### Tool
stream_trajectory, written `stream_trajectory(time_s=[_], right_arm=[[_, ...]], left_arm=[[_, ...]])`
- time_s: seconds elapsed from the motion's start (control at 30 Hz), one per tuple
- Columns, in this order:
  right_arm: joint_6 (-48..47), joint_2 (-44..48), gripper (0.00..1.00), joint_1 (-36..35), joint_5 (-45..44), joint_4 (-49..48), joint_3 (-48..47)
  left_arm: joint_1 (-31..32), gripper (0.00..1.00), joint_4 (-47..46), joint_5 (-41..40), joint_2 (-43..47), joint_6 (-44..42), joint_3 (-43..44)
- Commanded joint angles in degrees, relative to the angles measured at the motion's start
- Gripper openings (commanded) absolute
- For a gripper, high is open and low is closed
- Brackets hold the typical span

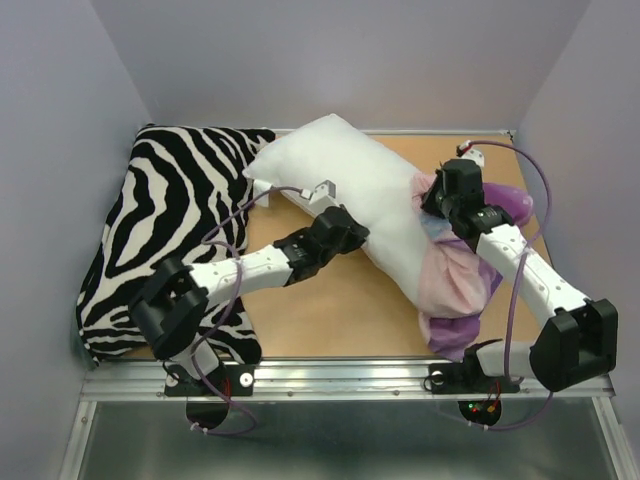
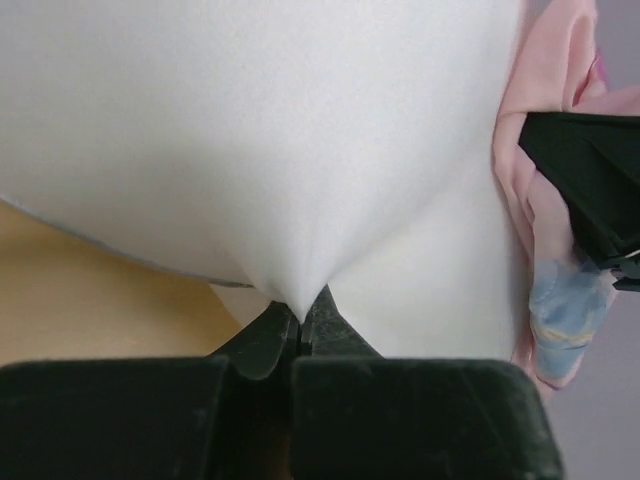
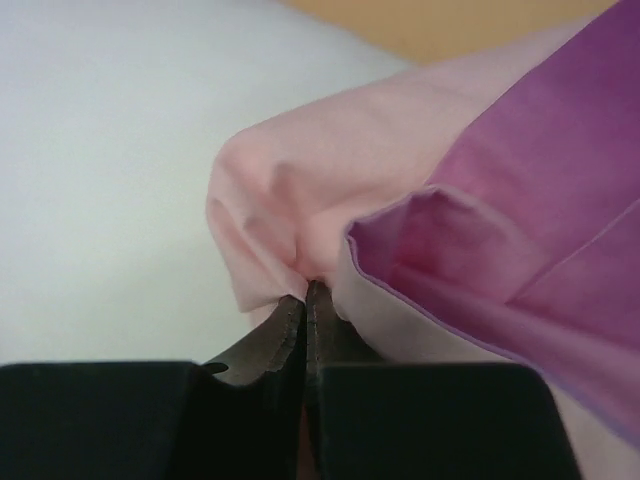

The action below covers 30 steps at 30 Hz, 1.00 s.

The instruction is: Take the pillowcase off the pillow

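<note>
The white pillow (image 1: 345,180) lies slantwise across the table, its far end bare. The pillowcase (image 1: 462,290), purple outside and pale pink inside, is bunched over the pillow's near right end. My left gripper (image 1: 352,232) is shut on a pinch of the pillow's white fabric (image 2: 300,150) at its near edge. My right gripper (image 1: 437,200) is shut on the pillowcase's pink rim (image 3: 290,200), with a purple fold (image 3: 520,230) beside it. The pillowcase also shows at the right of the left wrist view (image 2: 545,200).
A zebra-striped cushion (image 1: 165,225) fills the left side of the wooden table (image 1: 330,310), its corner under the pillow's far end. Grey walls close in at left, back and right. A metal rail (image 1: 330,378) runs along the near edge.
</note>
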<state>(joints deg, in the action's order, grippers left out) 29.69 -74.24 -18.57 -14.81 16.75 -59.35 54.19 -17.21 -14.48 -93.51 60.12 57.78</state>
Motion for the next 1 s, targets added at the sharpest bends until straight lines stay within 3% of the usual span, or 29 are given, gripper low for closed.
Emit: stream_trajectory(time_s=[0.0, 0.13, 0.2, 0.23, 0.27, 0.33, 0.37, 0.47, 0.53, 0.67, 0.97], right_arm=[[-3.4, 0.8, 0.06, 6.8, -5.4, 4.4, -4.4], [-3.4, -0.5, 0.06, 15.5, -2.5, 5.1, -5.8], [-3.1, -1.7, 0.11, 19.6, -1.0, 5.6, -7.0], [-2.9, -3.7, 0.16, 21.6, -0.1, 5.7, -8.9], [-2.9, -4.6, 0.28, 21.9, 2.9, 6.9, -9.9], [-3.1, -5.4, 0.42, 21.9, 9.5, 7.9, -11.2], [-3.1, -4.4, 0.55, 20.7, 13.0, 7.8, -10.8], [-4.5, 0.0, 0.73, 11.0, 9.0, 9.3, -9.0], [-4.2, 3.2, 0.80, 7.9, 9.4, 9.3, -7.5], [-3.1, 11.4, 0.85, 5.5, 22.1, 9.7, -5.8], [3.9, 24.4, 0.93, -7.3, 25.1, 11.6, 9.6]], left_arm=[[-6.1, 0.00, 14.5, -10.7, 13.8, -10.6, -0.6], [-12.7, 0.00, 16.9, -8.8, 23.0, -13.4, -6.0], [-14.8, 0.00, 18.9, -8.4, 25.7, -15.3, -5.8], [-15.1, 0.00, 19.8, -8.3, 25.8, -16.7, -4.3], [-15.3, 0.00, 20.5, -8.3, 25.7, -17.7, -3.5], [-15.2, 0.00, 21.3, -7.0, 25.3, -18.5, -2.2], [-15.3, 0.00, 21.3, -6.8, 25.2, -18.8, -1.7], [-15.2, 0.00, 20.3, -5.6, 24.6, -19.0, -1.7], [-15.2, 0.00, 19.9, -5.3, 24.4, -18.9, -2.0], [-15.2, 0.00, 19.0, -4.6, 24.1, -18.5, -2.7], [-15.2, 0.00, 18.4, -3.9, 24.9, -18.5, -1.7]])
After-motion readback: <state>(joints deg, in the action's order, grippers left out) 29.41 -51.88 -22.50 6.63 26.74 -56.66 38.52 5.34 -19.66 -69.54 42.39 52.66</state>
